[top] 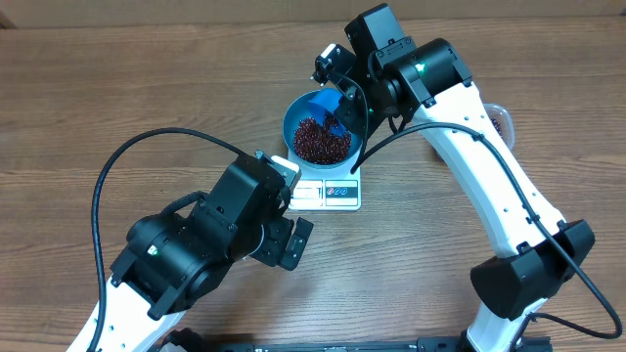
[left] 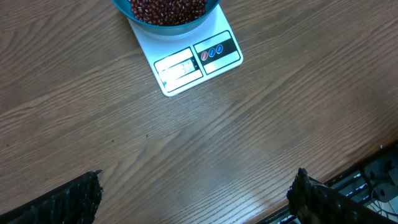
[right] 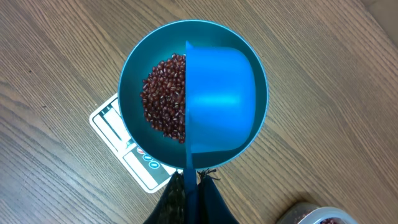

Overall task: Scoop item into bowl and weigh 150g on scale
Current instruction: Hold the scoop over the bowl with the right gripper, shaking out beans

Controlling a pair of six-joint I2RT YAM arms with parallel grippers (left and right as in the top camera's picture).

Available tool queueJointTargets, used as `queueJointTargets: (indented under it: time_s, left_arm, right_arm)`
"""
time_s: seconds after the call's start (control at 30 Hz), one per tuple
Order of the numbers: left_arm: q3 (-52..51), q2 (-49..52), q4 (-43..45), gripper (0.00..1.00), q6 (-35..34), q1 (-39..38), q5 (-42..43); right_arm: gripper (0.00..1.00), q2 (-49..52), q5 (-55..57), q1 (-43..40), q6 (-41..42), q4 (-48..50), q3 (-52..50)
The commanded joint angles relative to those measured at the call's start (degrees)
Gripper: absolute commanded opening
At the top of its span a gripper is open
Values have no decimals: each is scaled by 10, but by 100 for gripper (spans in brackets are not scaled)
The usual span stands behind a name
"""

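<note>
Overhead: the bowl (top: 323,130) sits on the scale (top: 328,193), midway along the desk (top: 117,88) and nearer its far edge. A heap of beans (top: 321,142) lies inside. The right claw (top: 337,95) is clamped on a scoop (top: 326,106) held over the bowl's far side. The left claw (top: 290,242) hangs gaping and empty just toward the near edge from the scale. A tub (top: 501,122) peeks out behind the right arm.

Left wrist: the scale (left: 193,62) has its display end clear of the bowl (left: 208,9) and pointing toward the near edge. Its long axis runs roughly far edge to near edge. The reading is too blurred to make out. The left claw (left: 196,208) has its jaws wide apart over bare desk.

Right wrist: the scoop (right: 221,99) is rolled over and shows its smooth back. Its handle runs straight out of the right claw (right: 193,196) across the bowl (right: 130,81), and the beans (right: 163,102) are heaped beside it.

This looks like the tipping step. The next move probably calls for lifting the scoop clear without touching the rim, then checking the display before fetching more.
</note>
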Motion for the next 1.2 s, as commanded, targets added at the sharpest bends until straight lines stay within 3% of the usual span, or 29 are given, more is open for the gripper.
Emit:
queueJointTargets:
  time_s: [0.0, 0.5, 0.63, 1.17]
  left_arm:
    - [7, -2, 1, 100, 9, 1, 2]
    - [7, -2, 1, 100, 9, 1, 2]
    - [7, -2, 1, 99, 9, 1, 2]
    - [7, -2, 1, 99, 9, 1, 2]
  right_arm:
    - [4, -18, 3, -3, 8, 3, 14]
    - [4, -18, 2, -3, 10, 3, 14]
    - [4, -18, -16, 5, -25, -12, 14]
    - [4, -18, 16, 5, 7, 10, 14]
